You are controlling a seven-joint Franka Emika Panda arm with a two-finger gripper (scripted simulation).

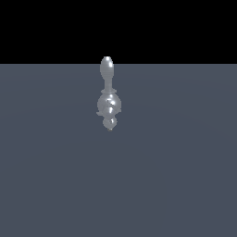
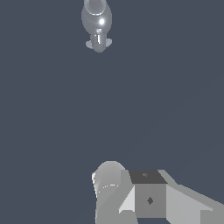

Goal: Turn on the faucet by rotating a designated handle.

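Note:
The faucet [image 1: 109, 97] is a small shiny silver-grey fixture of stacked rounded lobes. It stands on the flat grey-blue floor at the middle of the exterior view, and its elongated oval end [image 1: 107, 69] points away towards the dark background. It also shows in the wrist view [image 2: 96, 24], cut off by the picture's edge. My gripper does not show in the exterior view. In the wrist view a white-grey boxy part of it [image 2: 148, 197], with a rounded cylinder [image 2: 108, 183] beside it, lies far from the faucet. No gap between fingers shows.
The grey-blue floor [image 1: 176, 176] stretches around the faucet on all sides. A black background [image 1: 185, 28] starts behind the faucet's oval end. Nothing else shows.

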